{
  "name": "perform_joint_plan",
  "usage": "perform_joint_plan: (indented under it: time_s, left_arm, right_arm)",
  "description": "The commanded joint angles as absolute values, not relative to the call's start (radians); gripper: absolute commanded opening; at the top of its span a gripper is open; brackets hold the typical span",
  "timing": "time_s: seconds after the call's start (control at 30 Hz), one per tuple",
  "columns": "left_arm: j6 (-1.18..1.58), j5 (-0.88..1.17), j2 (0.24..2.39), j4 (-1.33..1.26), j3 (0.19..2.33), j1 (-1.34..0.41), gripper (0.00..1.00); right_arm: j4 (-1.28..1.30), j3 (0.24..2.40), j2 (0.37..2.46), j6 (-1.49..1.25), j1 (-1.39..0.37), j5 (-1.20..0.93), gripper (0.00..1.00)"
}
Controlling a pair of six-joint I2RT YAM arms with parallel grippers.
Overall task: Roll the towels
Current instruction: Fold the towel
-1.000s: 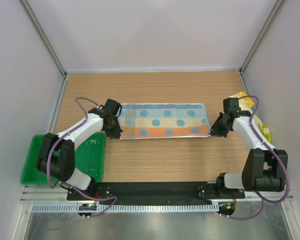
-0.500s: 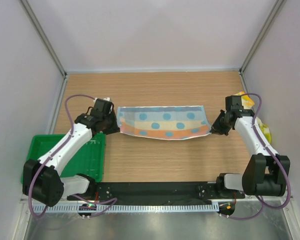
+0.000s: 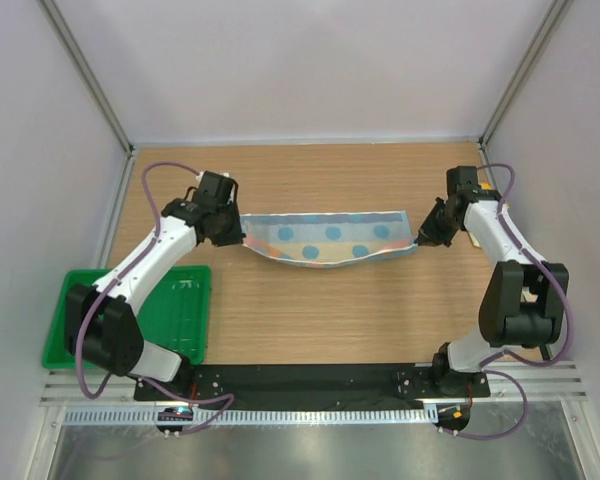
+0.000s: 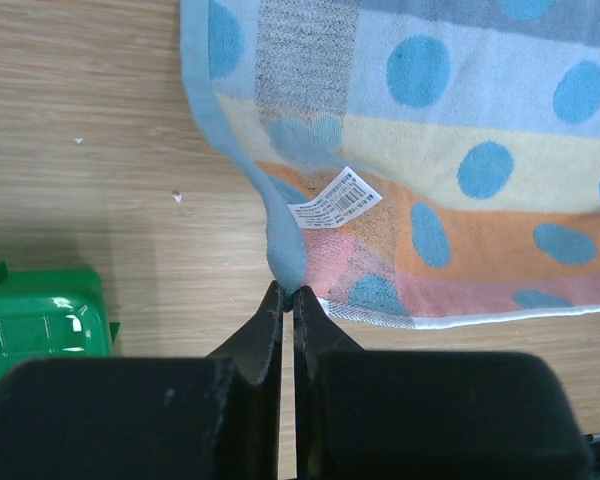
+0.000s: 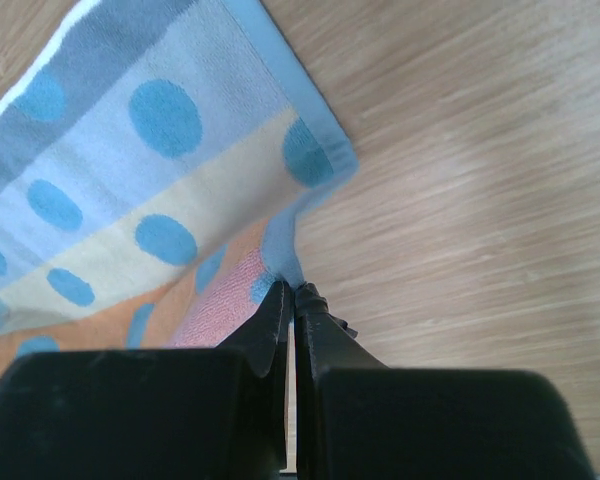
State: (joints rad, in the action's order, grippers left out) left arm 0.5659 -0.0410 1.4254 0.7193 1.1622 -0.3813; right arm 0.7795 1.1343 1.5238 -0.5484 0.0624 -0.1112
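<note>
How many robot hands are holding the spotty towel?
2. The left gripper pinches the blue dotted towel at its left end, the right gripper at its right end, both shut on it.

I see from above a light wooden worktop (image 3: 330, 320) enclosed by plain pale walls (image 3: 300, 70) on three sides, with grey metal posts (image 3: 85, 75) in the back corners and soft, even light everywhere.
</note>
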Motion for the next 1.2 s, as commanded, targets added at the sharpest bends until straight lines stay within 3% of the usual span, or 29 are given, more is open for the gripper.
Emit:
perform_joint_plan:
  time_s: [0.0, 0.43, 1.17]
  left_arm:
    - [0.546, -0.078, 1.462, 0.745, 1.242, -0.367, 0.00]
    - [0.529, -0.101, 1.670, 0.769, 1.406, -0.319, 0.00]
    - [0.494, -0.152, 1.947, 0.873, 1.663, -0.273, 0.00]
  right_arm:
    - [0.756, 1.233, 1.584, -0.535, 0.067, -0.133, 0.01]
    - [0.735, 1.400, 1.804, -0.554, 0.067, -0.170, 0.01]
    - [0.715, 1.523, 1.962, -0.571, 0.067, -0.186, 0.01]
